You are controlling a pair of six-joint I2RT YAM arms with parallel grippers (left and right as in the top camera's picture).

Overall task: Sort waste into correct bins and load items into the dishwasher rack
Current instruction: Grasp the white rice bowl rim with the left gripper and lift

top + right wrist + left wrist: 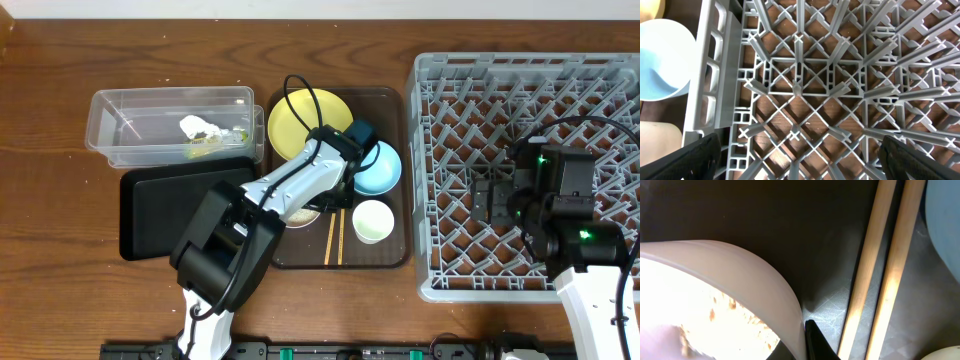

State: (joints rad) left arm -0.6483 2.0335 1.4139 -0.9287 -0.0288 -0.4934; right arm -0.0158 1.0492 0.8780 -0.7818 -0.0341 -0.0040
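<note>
White bowl (740,275) sat on brown tray (395,255), rice (730,312) inside, chopsticks (880,270) just beside. Left tool (807,342) at rim, closure untellable; right tool (800,160) apart, empty, above rack (800,85). Risk: weak rim pinch, bowl tipping, rice spilling.

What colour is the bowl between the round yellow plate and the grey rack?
The round bowl is light blue, clearest in the overhead view.

I count one yellow plate (305,118), one light blue bowl (383,170), one white bowl (730,265), one cup (372,220), two chopsticks (867,270), one clear tub (170,100), one black tray (160,210), one rack (450,90).
</note>
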